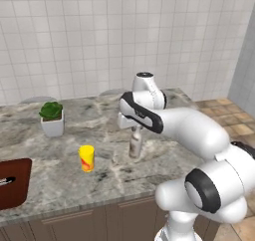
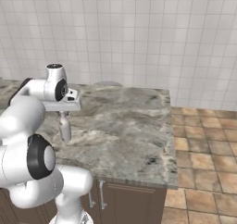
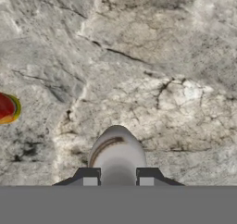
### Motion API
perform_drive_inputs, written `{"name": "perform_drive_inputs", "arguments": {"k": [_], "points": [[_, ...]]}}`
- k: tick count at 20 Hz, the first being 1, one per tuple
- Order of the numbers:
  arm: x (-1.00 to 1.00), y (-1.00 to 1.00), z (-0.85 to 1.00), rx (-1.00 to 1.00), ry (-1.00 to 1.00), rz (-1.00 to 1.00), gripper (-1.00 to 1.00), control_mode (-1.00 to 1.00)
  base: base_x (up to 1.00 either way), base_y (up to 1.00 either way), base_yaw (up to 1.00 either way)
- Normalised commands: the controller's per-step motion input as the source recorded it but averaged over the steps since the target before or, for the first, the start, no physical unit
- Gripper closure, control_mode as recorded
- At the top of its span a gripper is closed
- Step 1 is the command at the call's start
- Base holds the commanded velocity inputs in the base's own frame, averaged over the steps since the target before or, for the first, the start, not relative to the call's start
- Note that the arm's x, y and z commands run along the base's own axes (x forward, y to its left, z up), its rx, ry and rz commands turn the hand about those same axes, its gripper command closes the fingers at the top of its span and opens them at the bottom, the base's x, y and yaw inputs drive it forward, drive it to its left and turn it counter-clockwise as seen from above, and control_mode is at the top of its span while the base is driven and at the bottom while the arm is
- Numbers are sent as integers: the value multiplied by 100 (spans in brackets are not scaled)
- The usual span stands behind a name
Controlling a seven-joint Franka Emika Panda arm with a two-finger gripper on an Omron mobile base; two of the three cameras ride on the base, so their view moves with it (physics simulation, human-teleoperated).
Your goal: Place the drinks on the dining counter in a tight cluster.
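Gripper (image 3: 118, 177) clamping slim beige-white bottle (image 1: 135, 144) upright, its base probably touching dining counter (image 2: 125, 126); yellow cup (image 1: 87, 158) showing beside it.

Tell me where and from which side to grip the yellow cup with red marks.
Grip the yellow cup across its straight round wall near the rim, coming straight down: it stands upright with bare counter around it. The gripper is shut on the slim bottle.

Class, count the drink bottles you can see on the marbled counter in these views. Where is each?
1: the slim beige-white bottle stands mid-counter, right of the yellow cup. Others may lie outside the views.
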Motion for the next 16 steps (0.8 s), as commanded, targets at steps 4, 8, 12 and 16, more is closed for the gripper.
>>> {"name": "perform_drive_inputs", "arguments": {"k": [4, 8, 12, 16], "points": [[-1, 0, -2, -6, 2, 0, 100, -100, 0, 0, 0], [0, 0, -19, -2, -6, 0, 100, -100, 0, 0, 0], [0, 0, -27, 0, -5, 0, 100, -100, 0, 0, 0], [0, 0, -26, 0, 0, 0, 100, -100, 0, 0, 0]]}}
